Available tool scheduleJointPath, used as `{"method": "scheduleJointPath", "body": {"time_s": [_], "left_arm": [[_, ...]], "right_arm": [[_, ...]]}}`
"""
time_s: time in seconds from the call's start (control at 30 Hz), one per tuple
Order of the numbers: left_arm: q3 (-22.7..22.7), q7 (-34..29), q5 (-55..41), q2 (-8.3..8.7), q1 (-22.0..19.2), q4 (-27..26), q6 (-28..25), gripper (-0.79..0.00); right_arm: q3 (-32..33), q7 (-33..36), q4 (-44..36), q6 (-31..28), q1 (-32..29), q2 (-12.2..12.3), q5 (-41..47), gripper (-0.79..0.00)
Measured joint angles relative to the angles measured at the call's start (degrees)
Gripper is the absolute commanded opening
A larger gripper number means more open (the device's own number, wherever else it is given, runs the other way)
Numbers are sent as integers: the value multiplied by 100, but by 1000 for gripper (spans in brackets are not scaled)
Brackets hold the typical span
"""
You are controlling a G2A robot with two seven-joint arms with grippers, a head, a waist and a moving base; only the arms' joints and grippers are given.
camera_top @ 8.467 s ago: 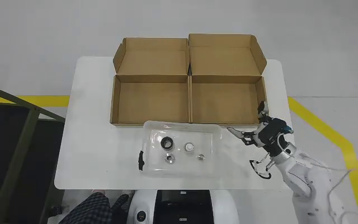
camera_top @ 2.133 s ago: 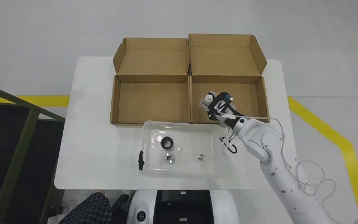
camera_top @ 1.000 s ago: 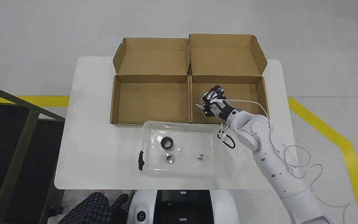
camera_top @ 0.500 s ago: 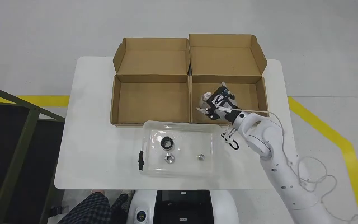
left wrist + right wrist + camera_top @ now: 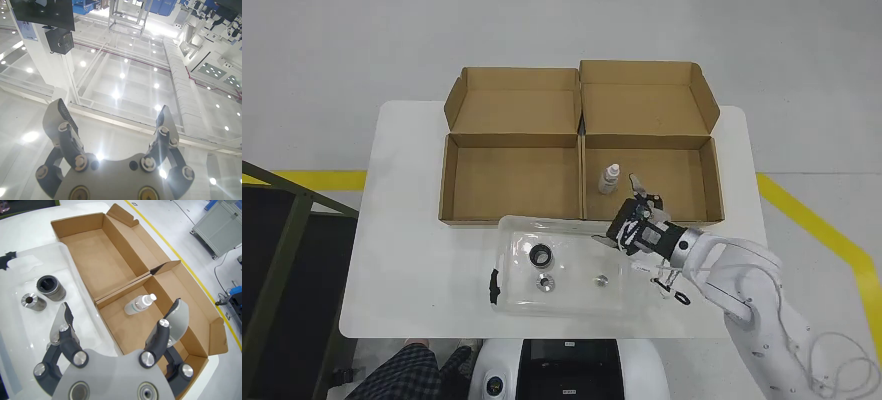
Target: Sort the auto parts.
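Observation:
A small white spray bottle [image 5: 609,178] [image 5: 140,304] lies on the floor of the right cardboard box [image 5: 682,185] [image 5: 196,321], near its left wall. My right gripper [image 5: 627,225] [image 5: 122,306] is open and holds nothing; it hangs over the box's front wall and the right end of the clear tray [image 5: 572,297] [image 5: 75,275]. In the tray lie a dark ring bearing [image 5: 541,257] [image 5: 51,287], a short metal cylinder [image 5: 545,283] [image 5: 33,301] and a smaller metal piece [image 5: 600,281]. My left gripper [image 5: 111,109] is open, pointing up at the ceiling.
The left cardboard box [image 5: 512,182] [image 5: 98,255] holds nothing, and both lids stand open at the back. A black clip [image 5: 494,287] sits on the tray's left edge. White table [image 5: 407,240] lies bare to the left of the tray.
My right gripper carried the bottle from the tray into the right box, let it go, and has drawn back toward the tray's right end. The bottle now lies in the box.

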Motion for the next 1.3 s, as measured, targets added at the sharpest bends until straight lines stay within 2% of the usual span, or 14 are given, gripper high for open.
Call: {"method": "scheduleJointPath", "body": {"time_s": [0.3, 1.3], "left_arm": [[0, 0, 0, 0, 0, 0, 0, 0], [0, 0, 0, 0, 0, 0, 0, 0]], "right_arm": [[-109, 223, -370, -689, -405, 98, -429, 0], [-761, 1216, 21, -1074, -356, 194, -370, 0]]}}
